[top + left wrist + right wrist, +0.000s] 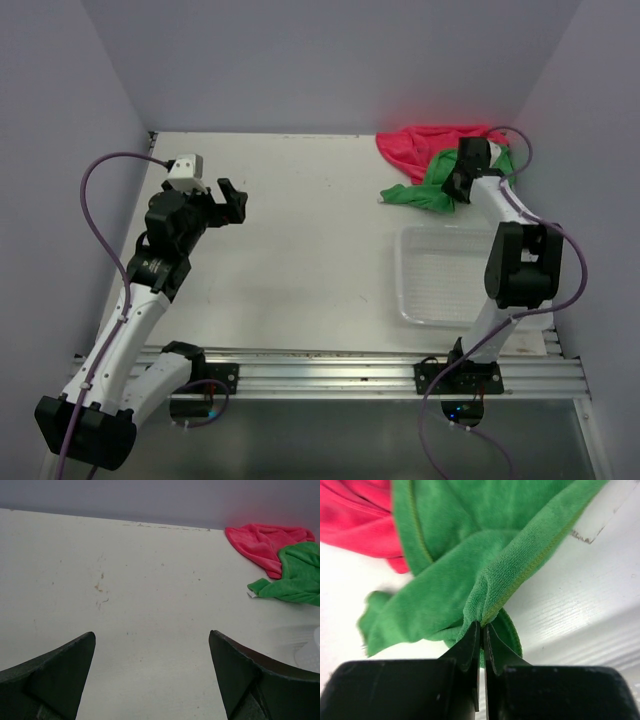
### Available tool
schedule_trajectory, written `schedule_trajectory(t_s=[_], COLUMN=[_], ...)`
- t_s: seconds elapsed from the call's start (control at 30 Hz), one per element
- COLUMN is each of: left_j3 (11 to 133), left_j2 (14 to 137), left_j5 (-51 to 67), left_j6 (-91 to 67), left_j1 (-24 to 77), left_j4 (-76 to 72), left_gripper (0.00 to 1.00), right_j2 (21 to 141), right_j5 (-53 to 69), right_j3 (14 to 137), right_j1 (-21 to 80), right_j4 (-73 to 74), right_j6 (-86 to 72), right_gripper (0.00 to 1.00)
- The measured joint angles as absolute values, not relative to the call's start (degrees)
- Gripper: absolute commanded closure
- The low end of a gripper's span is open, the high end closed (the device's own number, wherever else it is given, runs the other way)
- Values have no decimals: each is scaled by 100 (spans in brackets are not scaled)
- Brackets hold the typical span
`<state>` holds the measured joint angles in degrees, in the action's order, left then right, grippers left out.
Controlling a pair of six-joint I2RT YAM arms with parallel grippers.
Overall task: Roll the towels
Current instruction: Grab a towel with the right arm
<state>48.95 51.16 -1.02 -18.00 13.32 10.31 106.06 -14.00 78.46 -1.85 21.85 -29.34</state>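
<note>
Two towels lie crumpled together at the far right corner of the table. The pink-red towel (pixel 425 144) (pixel 260 541) (pixel 355 525) is nearest the back wall, and the green towel (pixel 422 190) (pixel 295 577) (pixel 470 555) overlaps its near side. My right gripper (pixel 452 183) (pixel 482 626) is lifting part of the green towel, its jaws shut on a pinched fold of the cloth. My left gripper (pixel 232 200) (pixel 152 640) hangs open over bare table at the left, far from both towels, with nothing between its fingers.
A clear plastic mesh basket (pixel 437 275) stands on the right side of the table, just in front of the towels and beside the right arm. Grey walls close the table at the back and both sides. A metal rail (pixel 330 370) runs along the near edge.
</note>
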Motion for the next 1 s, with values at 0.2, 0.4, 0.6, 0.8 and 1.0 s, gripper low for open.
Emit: schedule_trajectory(t_s=[0.2,0.4,0.6,0.8,1.0], left_j3=[4895,4895,4895,4895,4895], left_j2=[5109,5109,5109,5109,5109], left_j5=[-84,-80,-80,-78,-78], left_j6=[-1800,-1800,-1800,-1800,-1800], left_j1=[1332,1332,1332,1334,1334], left_j4=[1031,1028,1028,1028,1028], left_gripper=[0,0,0,0,0], right_j2=[9618,9271,9266,9260,9260], right_j5=[-1284,-1194,-1087,-1068,-843], right_j3=[7854,8224,9242,10486,10829], right_j1=[-45,285,775,1417,2062], right_j4=[2187,2331,2683,2908,2921], right_j6=[-2954,-2899,-2661,-2412,-2399], right_gripper=[100,100,100,100,100])
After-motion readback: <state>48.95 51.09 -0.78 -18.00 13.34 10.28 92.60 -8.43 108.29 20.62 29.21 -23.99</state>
